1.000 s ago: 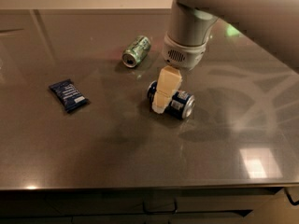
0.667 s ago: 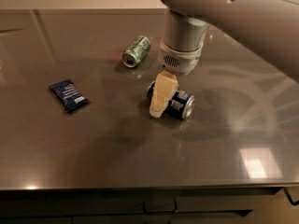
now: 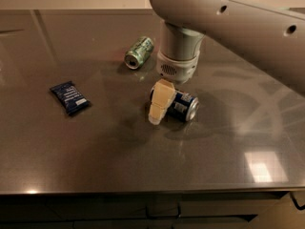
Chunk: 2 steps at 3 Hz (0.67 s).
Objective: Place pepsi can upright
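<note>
Pepsi can (image 3: 185,106) lying on its side near the middle of the dark, glossy bench (image 3: 143,166), one silver end turned toward the right front. The end effector (image 3: 160,106) is lowered onto the can from above. Its pale beige part slants down across the can's left end, and its tip reaches the bench surface just beside the can. The end effector is not pressed onto the can, but whether it is spread cannot be told, since its far side is hidden behind the can. The grey arm (image 3: 228,18) enters from the upper right and stands directly over the can. A green can (image 3: 139,52), also on its side, lies behind and to the left, apart from the pepsi can. A flat dark blue snack wrapper (image 3: 70,97) lies well apart at the left.
</note>
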Available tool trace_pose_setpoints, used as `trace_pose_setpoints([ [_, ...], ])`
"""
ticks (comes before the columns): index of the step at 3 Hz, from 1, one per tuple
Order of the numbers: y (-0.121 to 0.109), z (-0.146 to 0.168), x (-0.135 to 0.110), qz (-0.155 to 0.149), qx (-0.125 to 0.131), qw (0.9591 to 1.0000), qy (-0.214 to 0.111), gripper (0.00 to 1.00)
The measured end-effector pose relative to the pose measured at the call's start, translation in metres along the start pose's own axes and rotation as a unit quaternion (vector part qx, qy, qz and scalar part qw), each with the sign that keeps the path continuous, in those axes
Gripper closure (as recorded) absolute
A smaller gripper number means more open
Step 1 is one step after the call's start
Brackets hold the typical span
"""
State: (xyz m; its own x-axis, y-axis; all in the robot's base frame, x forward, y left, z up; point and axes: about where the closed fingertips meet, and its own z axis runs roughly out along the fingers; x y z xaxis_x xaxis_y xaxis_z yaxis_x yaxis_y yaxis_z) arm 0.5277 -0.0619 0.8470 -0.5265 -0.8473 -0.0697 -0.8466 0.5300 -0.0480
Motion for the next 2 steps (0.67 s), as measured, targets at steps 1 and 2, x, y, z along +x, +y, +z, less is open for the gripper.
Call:
trace_pose_setpoints([
  [1,-0.0027,0.0056,-0.002,0.009,-0.006,0.9999,0.004,0.18],
  [2,-0.0037,0.0051,-0.0036,0.014,-0.01,0.9998,0.003,0.41],
])
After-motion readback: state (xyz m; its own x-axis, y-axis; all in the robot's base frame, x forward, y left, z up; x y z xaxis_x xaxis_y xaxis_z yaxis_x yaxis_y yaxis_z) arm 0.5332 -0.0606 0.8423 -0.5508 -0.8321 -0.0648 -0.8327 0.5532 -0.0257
